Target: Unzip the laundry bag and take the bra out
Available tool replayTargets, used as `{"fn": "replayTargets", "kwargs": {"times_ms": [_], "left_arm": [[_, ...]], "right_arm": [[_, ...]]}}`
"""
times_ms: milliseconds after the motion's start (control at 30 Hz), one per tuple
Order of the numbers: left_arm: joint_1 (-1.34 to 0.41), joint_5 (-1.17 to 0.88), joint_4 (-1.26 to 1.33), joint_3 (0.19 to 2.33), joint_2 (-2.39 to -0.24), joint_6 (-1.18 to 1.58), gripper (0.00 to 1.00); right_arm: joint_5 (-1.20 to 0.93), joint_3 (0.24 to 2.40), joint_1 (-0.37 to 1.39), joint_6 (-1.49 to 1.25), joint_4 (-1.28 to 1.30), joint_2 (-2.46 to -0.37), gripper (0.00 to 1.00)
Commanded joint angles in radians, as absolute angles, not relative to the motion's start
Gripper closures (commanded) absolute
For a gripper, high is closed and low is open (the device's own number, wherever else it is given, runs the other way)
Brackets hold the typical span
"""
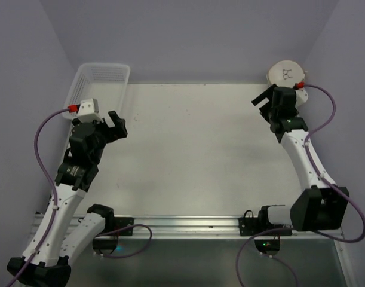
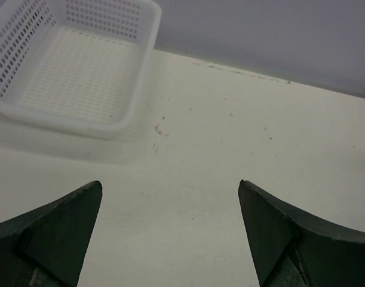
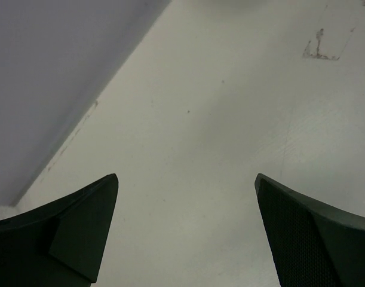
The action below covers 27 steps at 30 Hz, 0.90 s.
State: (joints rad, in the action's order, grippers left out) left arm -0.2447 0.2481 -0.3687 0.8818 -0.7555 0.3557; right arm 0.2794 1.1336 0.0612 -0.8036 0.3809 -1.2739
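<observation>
The laundry bag (image 1: 286, 73), a round white drum with a small black bra icon on top, sits at the far right corner of the table in the top view; its zip and the bra do not show. Just in front of and left of it hovers my right gripper (image 1: 264, 101), jaws wide apart over bare table, as the right wrist view (image 3: 186, 179) also shows; the bag is outside that view. My left gripper (image 1: 116, 122) is at the far left, open and empty (image 2: 170, 186), a short way from the basket.
A white rectangular lattice basket (image 1: 117, 76) stands at the back left corner, empty (image 2: 143, 72) in the left wrist view. Purple-grey walls close the table at the back and sides. Both arm bases and cables sit at the near edge.
</observation>
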Motion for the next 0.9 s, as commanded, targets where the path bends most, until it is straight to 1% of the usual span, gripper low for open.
{"fn": "replayTargets", "kwargs": {"times_ms": [0, 33, 67, 100, 133, 333, 433, 567, 667, 800, 833, 867], "left_arm": [[-0.249, 0.215, -0.348, 0.861, -0.733, 0.379, 0.0], [-0.249, 0.215, -0.348, 0.858, -0.727, 0.38, 0.0], [-0.249, 0.212, -0.347, 0.853, -0.726, 0.382, 0.0], [-0.249, 0.212, -0.345, 0.85, -0.724, 0.383, 0.0], [-0.249, 0.209, -0.345, 0.847, -0.723, 0.383, 0.0], [-0.247, 0.209, -0.348, 0.853, -0.749, 0.368, 0.0], [-0.247, 0.206, -0.348, 0.865, -0.762, 0.353, 0.0], [-0.247, 0.192, -0.351, 0.879, -0.778, 0.334, 0.0], [-0.247, 0.172, -0.362, 0.894, -0.785, 0.33, 0.0], [-0.247, 0.144, -0.373, 0.907, -0.795, 0.328, 0.0], [-0.247, 0.14, -0.382, 0.91, -0.795, 0.328, 0.0], [-0.247, 0.138, -0.39, 0.917, -0.796, 0.328, 0.0]], "right_arm": [[0.406, 1.288, 0.006, -0.963, 0.295, -1.452, 0.01], [0.414, 1.349, -0.001, -0.986, 0.295, -1.498, 0.01], [0.414, 1.38, -0.047, -1.003, 0.295, -1.543, 0.01], [0.411, 1.411, -0.06, -1.041, 0.295, -1.627, 0.01], [0.408, 1.464, -0.07, -1.058, 0.288, -1.666, 0.01], [0.44, 1.624, -0.123, -1.204, 0.256, -1.899, 0.01], [0.44, 1.655, -0.14, -1.23, 0.183, -1.956, 0.01], [0.4, 1.69, -0.172, -1.216, 0.019, -2.061, 0.01], [0.341, 1.738, -0.195, -1.216, -0.049, -2.15, 0.01], [0.305, 1.813, -0.219, -1.265, -0.069, -2.255, 0.01], [0.298, 1.83, -0.222, -1.264, -0.105, -2.27, 0.03], [0.281, 1.833, -0.227, -1.256, -0.127, -2.282, 0.14]]}}
